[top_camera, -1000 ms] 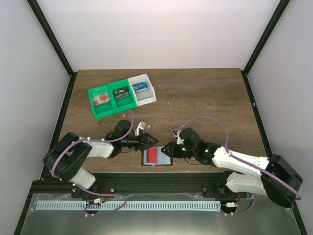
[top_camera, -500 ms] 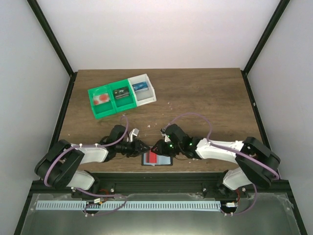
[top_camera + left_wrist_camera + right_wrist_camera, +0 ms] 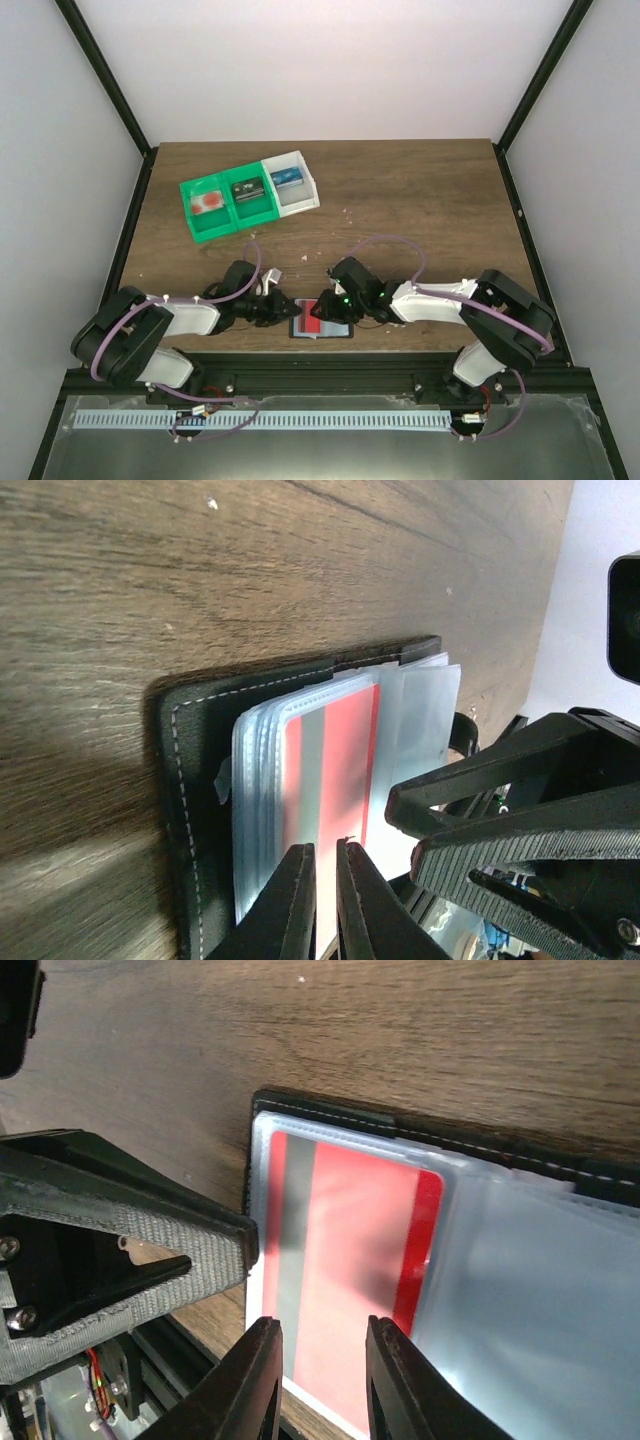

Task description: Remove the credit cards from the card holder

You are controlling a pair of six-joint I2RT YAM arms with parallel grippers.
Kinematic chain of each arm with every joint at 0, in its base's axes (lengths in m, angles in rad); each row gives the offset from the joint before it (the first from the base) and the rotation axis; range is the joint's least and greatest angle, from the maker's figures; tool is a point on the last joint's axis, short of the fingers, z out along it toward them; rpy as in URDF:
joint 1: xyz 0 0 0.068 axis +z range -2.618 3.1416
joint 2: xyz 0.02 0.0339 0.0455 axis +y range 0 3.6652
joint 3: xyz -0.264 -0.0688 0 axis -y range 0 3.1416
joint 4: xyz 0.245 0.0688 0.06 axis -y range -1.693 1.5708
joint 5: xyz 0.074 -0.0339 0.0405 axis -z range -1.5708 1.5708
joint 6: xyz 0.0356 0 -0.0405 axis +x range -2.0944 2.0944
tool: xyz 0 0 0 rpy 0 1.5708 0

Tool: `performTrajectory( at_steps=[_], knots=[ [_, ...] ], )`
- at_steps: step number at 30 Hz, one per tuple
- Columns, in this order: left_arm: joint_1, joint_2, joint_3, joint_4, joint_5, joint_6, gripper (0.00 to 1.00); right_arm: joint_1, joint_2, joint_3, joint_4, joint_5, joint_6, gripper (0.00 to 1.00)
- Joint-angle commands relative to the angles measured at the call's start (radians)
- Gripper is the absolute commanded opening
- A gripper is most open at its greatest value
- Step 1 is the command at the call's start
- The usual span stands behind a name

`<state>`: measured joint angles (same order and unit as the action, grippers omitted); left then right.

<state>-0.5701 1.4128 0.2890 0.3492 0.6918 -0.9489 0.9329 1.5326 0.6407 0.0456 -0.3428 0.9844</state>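
Observation:
The card holder [image 3: 336, 331] lies open near the table's front edge, with a black cover [image 3: 190, 780] and clear sleeves. A red credit card [image 3: 312, 324] with a grey stripe sits in the top sleeve and shows in both the left wrist view [image 3: 340, 770] and the right wrist view [image 3: 350, 1250]. My left gripper [image 3: 286, 310] is at the holder's left edge. Its jaws [image 3: 325, 846] are almost closed, just over the red card. My right gripper [image 3: 321, 308] hovers over the same card with its jaws open [image 3: 325, 1325]. The two grippers nearly meet.
A green-and-white three-compartment tray [image 3: 221, 228] stands at the back left. It holds a reddish item, a black item and a blue item. The table's front edge runs just below the holder.
My right gripper has moved left over the open holder. My left gripper has come down and left to the holder's left edge, and its jaws have closed.

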Motion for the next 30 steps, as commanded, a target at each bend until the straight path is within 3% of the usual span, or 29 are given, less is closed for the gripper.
performTrajectory(
  at_steps=[1, 23, 30],
  knots=[
    [0.003, 0.006, -0.016, -0.001, -0.014, 0.025, 0.09, 0.008, 0.009, 0.02, -0.047, 0.046, -0.004, 0.25],
    [0.004, 0.017, -0.028, -0.007, -0.014, 0.043, 0.08, 0.007, 0.036, -0.003, -0.024, 0.044, -0.014, 0.25],
    [0.002, 0.022, -0.035, 0.01, -0.015, 0.029, 0.08, 0.007, 0.03, -0.027, 0.028, 0.02, -0.018, 0.2]
  ],
)
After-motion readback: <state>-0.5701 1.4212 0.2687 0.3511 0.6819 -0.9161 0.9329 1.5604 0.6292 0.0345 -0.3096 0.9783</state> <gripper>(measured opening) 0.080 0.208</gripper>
